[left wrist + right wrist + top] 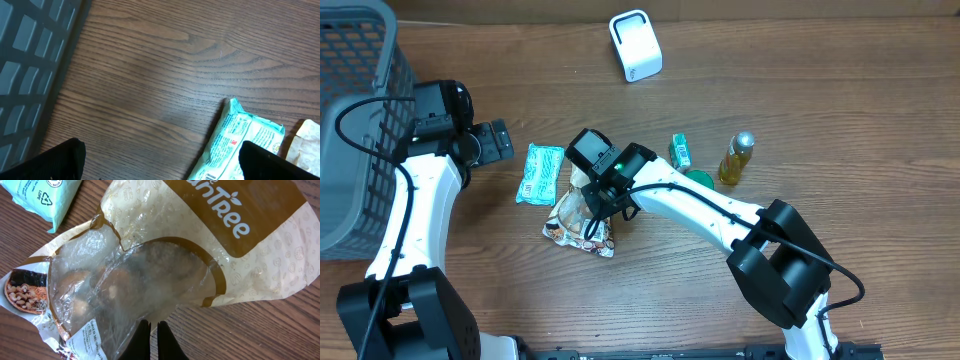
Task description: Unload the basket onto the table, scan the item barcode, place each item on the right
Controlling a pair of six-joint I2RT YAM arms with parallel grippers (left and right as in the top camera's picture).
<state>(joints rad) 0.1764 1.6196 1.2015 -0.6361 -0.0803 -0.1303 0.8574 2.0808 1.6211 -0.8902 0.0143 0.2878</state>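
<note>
- Right end effector, closed, sits at the near edge of the snack bag, which extends ahead; grip uncertain.
- Left end effector, open, is farther off, by the teal packet.

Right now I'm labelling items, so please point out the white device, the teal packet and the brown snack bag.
white device (636, 45): overhead view, top face.
teal packet (540, 173): overhead view, middle of wrapper.
brown snack bag (150, 270): right wrist view, clear window.
</note>
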